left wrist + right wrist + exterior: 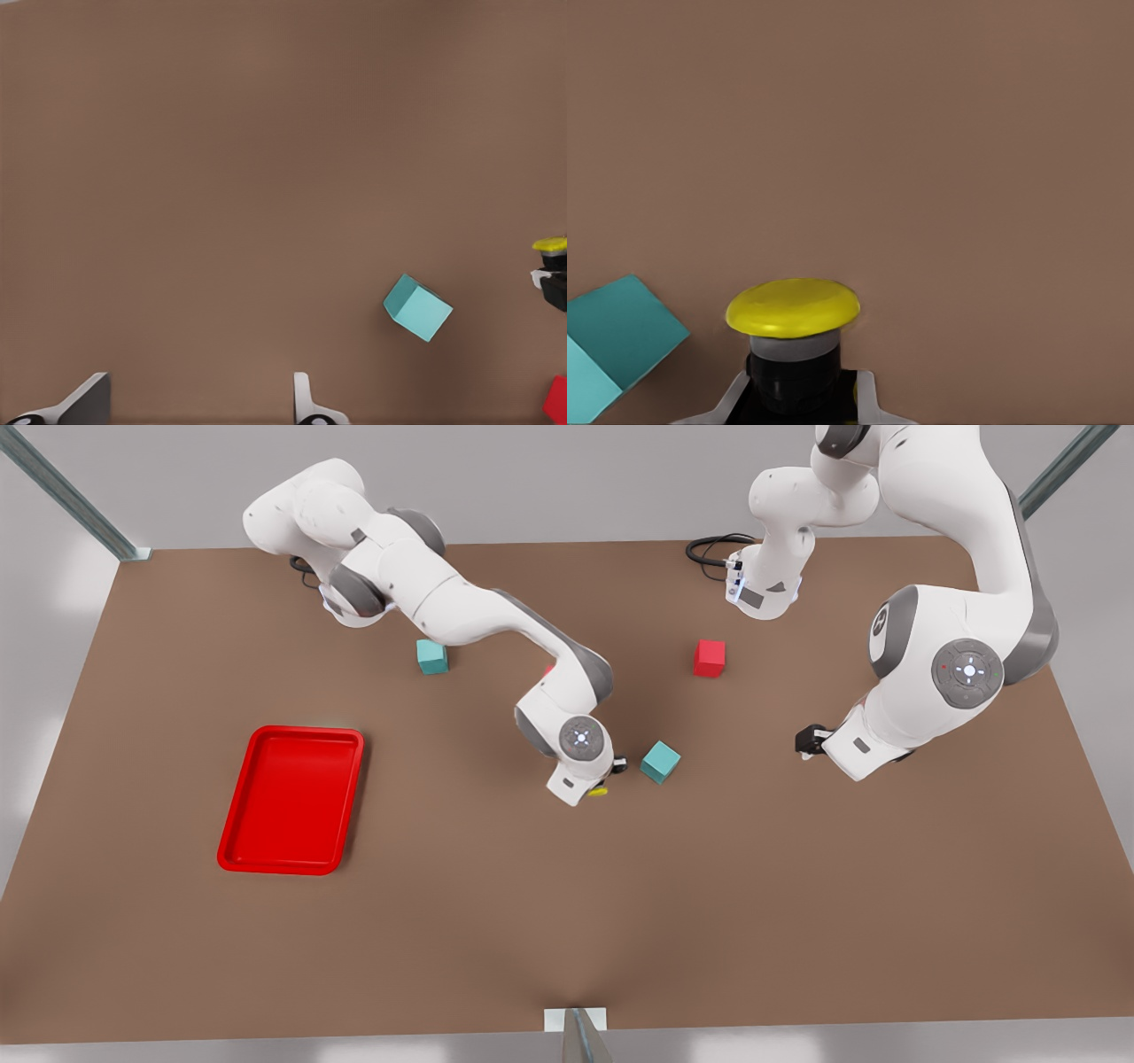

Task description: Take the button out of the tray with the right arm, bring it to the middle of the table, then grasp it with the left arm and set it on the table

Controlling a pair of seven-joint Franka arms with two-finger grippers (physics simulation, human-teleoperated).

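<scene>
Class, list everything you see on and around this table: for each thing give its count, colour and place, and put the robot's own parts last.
Table: one, brown, under everything.
Tray: one, bright red, on the front view's left, nothing in it.
Button: one, yellow cap on a dark body, held near the table's middle.
Teal cubes: two, one beside the button, one farther back.
Red cubes: two, one back, right of centre in the front view, one mostly hidden behind an arm.
Black cables: two, at the far edge.
Metal struts: grey, at the table's edges.
Right gripper: black jaws shut on the button.
Left gripper: black jaws open, waiting at the front view's right.
</scene>
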